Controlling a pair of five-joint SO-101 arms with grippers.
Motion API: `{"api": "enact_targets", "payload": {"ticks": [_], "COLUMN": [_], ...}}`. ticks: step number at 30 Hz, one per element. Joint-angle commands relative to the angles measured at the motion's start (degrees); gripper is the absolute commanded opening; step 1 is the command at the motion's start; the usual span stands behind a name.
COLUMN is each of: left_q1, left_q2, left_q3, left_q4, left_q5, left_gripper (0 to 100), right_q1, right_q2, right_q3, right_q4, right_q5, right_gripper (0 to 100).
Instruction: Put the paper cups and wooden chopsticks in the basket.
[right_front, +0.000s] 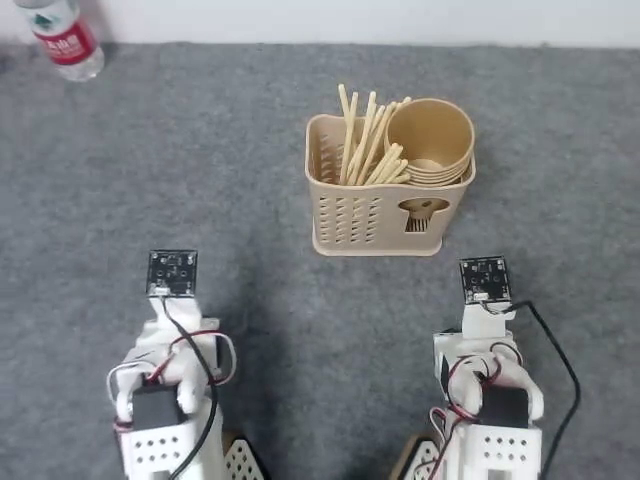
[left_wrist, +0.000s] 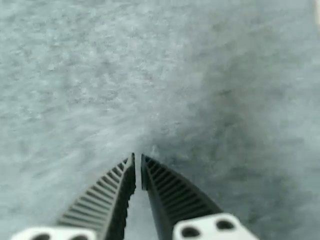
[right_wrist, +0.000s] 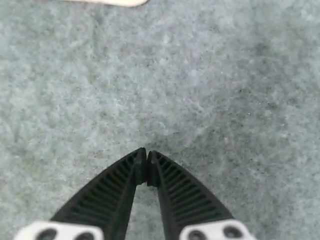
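The paper cups (right_front: 430, 140) and wooden chopsticks (right_front: 365, 135) were found standing inside the basket (right_front: 375, 215), ahead of both arms and nearer the right gripper (right_wrist: 146, 157). That gripper and the left gripper (left_wrist: 138, 162) were clenched on nothing, low over the table (right_front: 150, 150).

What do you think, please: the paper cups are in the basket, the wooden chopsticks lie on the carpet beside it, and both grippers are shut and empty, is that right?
Not quite: the wooden chopsticks stand inside the basket, next to the paper cups, as the high view shows. The left gripper and right gripper are indeed shut and empty.
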Motion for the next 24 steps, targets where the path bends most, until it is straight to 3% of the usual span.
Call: {"api": "enact_targets", "payload": {"ticks": [1, 24], "left_q1": [1.2, -1.2], "left_q2": [-0.6, -0.7], "left_q3": [-0.3, -0.3], "left_q4": [-1.1, -1.1], "left_q5": [6.5, 6.7], "left_gripper": [1, 1], "right_q1": [0.0, 0.3], "right_q2": [-0.7, -0.7], "right_q3": [1.1, 1.1], "right_q4": [0.2, 0.1], "right_q5": [-0.5, -0.3], "right_gripper": [0.6, 0.6]}}
